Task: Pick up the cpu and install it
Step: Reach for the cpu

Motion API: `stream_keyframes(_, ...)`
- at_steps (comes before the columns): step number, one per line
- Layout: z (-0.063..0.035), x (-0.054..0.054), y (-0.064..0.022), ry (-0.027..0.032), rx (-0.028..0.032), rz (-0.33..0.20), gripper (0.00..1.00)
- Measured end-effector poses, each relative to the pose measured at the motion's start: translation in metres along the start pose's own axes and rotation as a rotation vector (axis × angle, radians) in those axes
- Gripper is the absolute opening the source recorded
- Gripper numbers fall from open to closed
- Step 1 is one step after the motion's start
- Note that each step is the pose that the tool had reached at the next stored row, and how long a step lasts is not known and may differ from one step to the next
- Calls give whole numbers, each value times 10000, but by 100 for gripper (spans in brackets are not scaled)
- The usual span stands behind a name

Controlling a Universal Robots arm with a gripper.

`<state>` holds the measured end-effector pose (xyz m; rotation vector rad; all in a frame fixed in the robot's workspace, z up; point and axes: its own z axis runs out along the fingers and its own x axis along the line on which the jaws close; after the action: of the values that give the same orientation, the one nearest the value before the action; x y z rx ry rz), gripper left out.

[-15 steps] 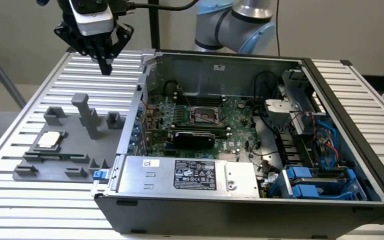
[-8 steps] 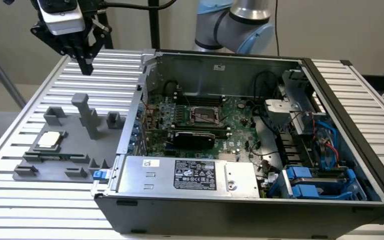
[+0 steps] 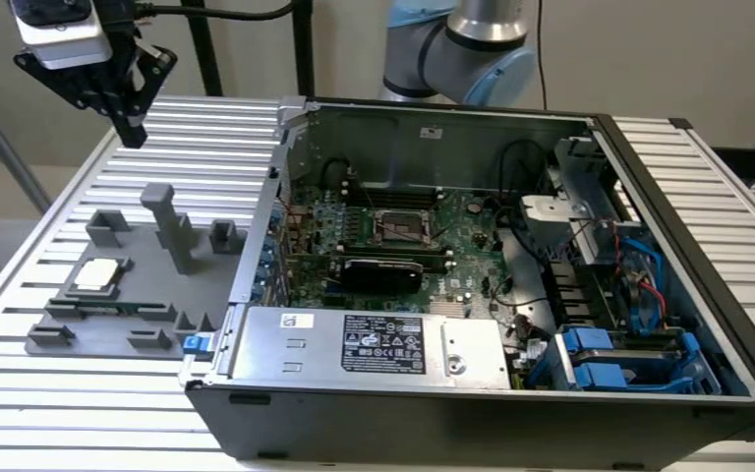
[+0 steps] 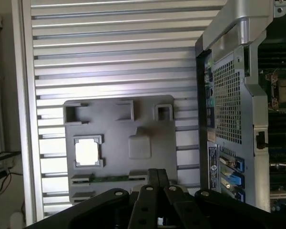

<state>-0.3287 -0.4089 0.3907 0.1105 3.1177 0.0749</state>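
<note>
Ribbed aluminium slats form the bench point(image 3: 36, 403), carrying the open steel computer case point(image 3: 483, 413) with its green motherboard point(image 3: 470, 221). On the exterior view's left lies a matte grey plastic fixture point(image 3: 142, 300) of posts and pockets. The black gripper point(image 3: 130, 136) hangs high over the bench near the fixture, fingers point(image 4: 153, 179) pressed together and empty. The cpu point(image 3: 99, 275), a flat silvery square, sits in a fixture pocket, well apart from the fingers. Approaching well, I judge, means centring squarely over the chip, clear of the tall post point(image 3: 168, 221), fingers parallel to its thin edges
</note>
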Motion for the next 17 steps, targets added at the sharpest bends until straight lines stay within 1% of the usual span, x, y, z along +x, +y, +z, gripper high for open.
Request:
stream_keyframes(3, 19, 134, -13, 0, 0, -1, 11)
stream_keyframes(7, 71, 316, -33, 0, 1, 0, 11)
stream_keyframes(17, 240, 775, -76, -1, 7, -1, 11)
